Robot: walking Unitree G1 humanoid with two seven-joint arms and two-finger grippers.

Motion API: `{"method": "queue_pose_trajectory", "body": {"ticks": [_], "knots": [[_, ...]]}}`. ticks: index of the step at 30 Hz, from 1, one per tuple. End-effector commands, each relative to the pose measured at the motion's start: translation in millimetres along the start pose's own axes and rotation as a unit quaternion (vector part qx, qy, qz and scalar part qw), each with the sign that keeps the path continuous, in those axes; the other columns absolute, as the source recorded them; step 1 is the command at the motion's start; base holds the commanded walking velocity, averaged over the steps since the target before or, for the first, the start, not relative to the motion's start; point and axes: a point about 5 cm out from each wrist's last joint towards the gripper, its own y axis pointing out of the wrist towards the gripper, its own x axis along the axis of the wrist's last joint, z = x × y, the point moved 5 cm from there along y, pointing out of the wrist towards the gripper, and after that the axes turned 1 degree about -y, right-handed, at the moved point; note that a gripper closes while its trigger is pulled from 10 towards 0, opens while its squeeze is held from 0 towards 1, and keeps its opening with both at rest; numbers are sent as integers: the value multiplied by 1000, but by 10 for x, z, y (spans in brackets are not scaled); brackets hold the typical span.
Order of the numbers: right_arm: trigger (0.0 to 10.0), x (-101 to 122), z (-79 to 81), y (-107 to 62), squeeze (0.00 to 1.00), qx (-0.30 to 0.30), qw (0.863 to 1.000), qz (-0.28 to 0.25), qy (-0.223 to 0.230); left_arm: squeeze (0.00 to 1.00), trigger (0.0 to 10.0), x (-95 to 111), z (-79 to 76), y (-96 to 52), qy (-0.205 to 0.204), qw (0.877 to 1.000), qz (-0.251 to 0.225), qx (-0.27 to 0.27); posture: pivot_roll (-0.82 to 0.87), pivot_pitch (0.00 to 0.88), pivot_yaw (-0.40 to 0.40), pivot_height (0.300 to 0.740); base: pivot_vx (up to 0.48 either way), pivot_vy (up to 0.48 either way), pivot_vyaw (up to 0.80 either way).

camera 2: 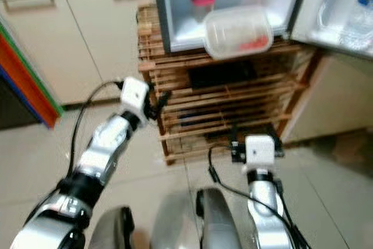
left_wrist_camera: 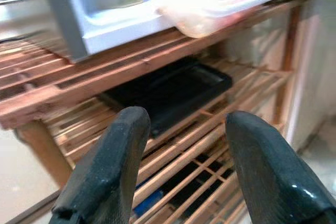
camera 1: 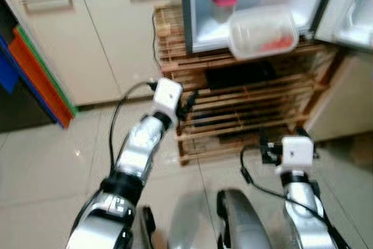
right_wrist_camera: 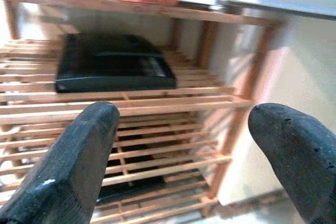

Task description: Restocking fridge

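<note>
Container [camera 1: 263, 30] well above empty jaws

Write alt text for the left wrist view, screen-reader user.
The left gripper, fingers open, points at a wooden slatted rack holding a small open fridge. A clear lidded food container sticks out over the fridge's front edge. A flat black tray lies on the shelf below.
</note>
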Motion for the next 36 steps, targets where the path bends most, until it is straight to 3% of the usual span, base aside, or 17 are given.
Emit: {"method": "queue_pose_trajectory", "body": {"ticks": [1, 9, 18, 24, 30, 36], "knots": [[10000, 20, 10, 15, 0, -2, 1000, -1, -4, 0, 10000, 16, 52, -30, 8, 1000, -7, 8, -206, 0, 74, 536, 412, -240, 0], [10000, -14, 10, -37, 0, -4, 1000, 4, -4, 0, 10000, 17, 110, -13, -8, 1000, -7, 25, -213, 0, 78, 536, 460, 0, 0], [10000, -43, 0, -56, 0, -12, 1000, 12, -6, 0, 10000, 44, 72, 0, -7, 1000, -13, 14, -214, 5, 83, 536, 480, 0, 0], [10000, -57, 2, -66, 0, -12, 1000, 14, -2, 0, 10000, 129, -32, 1, -13, 999, -33, -10, -213, 9, 82, 536, 470, 0, 0], [10000, -66, 10, -94, 0, -11, 1000, 16, -4, 0, 10000, 240, -217, -43, -6, 997, -55, -52, -211, 16, 81, 536, 0, 0, 0], [10000, -60, 5, -96, 0, -13, 1000, 16, -3, 0, 10000, 311, -284, -77, -13, 995, -72, -69, -213, 19, 82, 536, 0, -475, 0]]}}
